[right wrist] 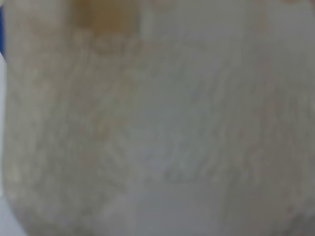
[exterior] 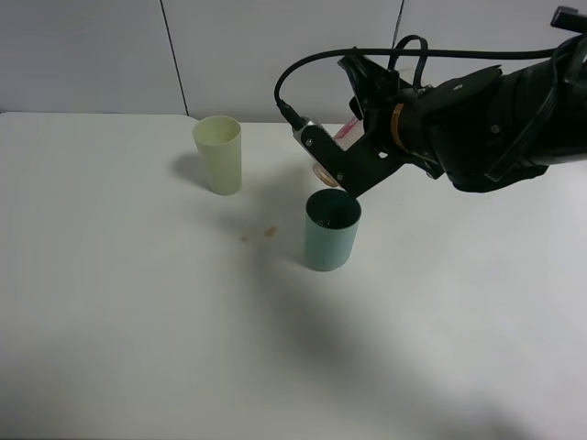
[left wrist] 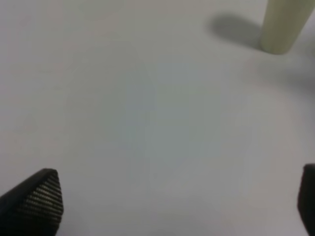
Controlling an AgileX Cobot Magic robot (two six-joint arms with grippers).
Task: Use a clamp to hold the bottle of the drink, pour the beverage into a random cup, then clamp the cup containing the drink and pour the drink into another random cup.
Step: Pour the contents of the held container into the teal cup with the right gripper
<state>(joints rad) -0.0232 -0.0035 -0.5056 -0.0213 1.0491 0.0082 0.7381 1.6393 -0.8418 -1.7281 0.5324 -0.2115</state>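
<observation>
The right tool [exterior: 356, 151] is clenched on the bottle [exterior: 323, 171], which is tipped mouth-down just above the teal cup [exterior: 331, 234]. I can't make out what is in the cup's dark inside. The pale yellow-green cup [exterior: 218, 154] stands upright, well apart from the teal cup. The left tool [left wrist: 170, 204] gapes, released, over the tabletop [left wrist: 123, 98].

This looks like a robotics lab or test bench rather than a home. A plain white table [exterior: 110, 348] stands against a wall [exterior: 83, 55] of white panels with dark seams, and a black robot arm [exterior: 514, 119] with an exposed cable [exterior: 486, 53] reaches over it.
</observation>
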